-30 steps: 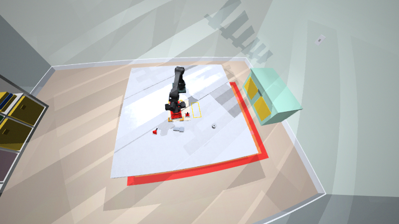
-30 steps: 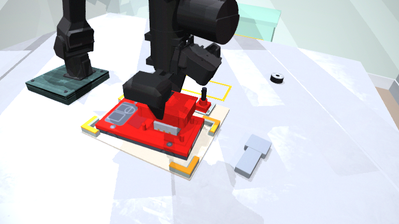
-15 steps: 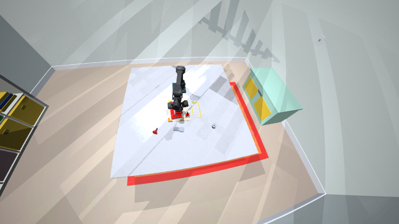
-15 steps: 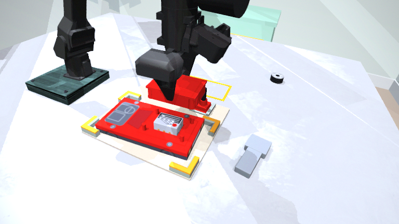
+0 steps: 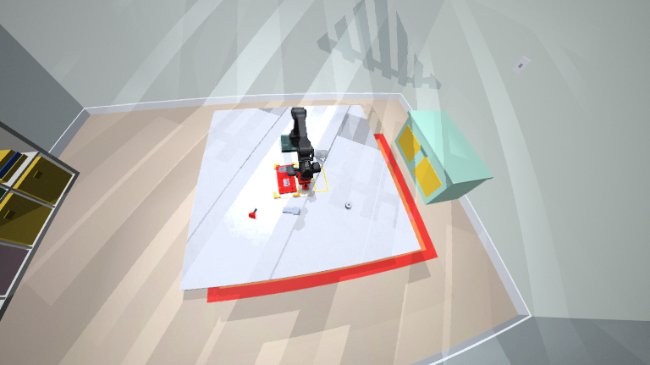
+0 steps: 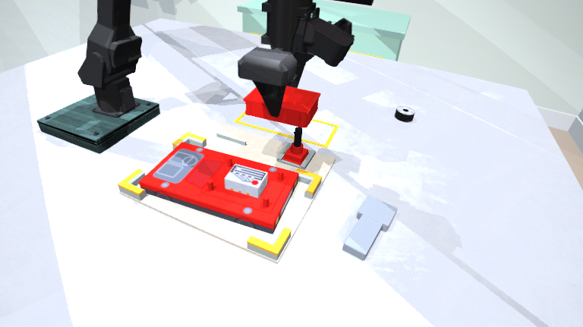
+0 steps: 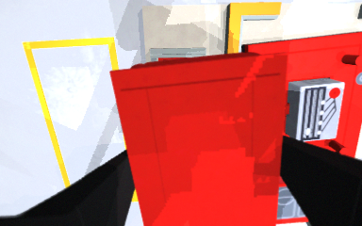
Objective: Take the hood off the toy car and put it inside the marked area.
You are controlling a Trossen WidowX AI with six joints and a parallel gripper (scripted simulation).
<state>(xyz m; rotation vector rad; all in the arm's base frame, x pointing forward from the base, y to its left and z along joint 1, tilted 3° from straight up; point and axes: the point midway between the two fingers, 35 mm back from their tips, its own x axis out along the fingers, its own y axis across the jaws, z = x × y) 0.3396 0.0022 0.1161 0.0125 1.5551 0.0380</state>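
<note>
The red hood (image 5: 304, 179) (image 6: 300, 106) (image 7: 207, 141) is in the air, off the toy car. My gripper (image 6: 287, 99) (image 7: 202, 148) is shut on it, one finger at each side. The hood's underside is hidden. The red toy car (image 5: 279, 184) (image 6: 231, 202) (image 7: 320, 56) lies on its board with its white engine block (image 6: 244, 183) (image 7: 318, 110) bare. The marked area, a yellow outline (image 5: 326, 181) (image 6: 332, 136) (image 7: 71, 43), lies beyond the board in the exterior view. In the wrist view it is left of the hood, and the car is right of it.
A red block with an upright black peg (image 6: 296, 153) stands near the marked area, below the hood's near end in the exterior view. Yellow corner brackets (image 6: 269, 243) surround the car. A grey T-shaped piece (image 5: 290, 210) (image 6: 363, 235) and a black wheel (image 5: 348, 205) (image 6: 404, 114) lie farther off.
</note>
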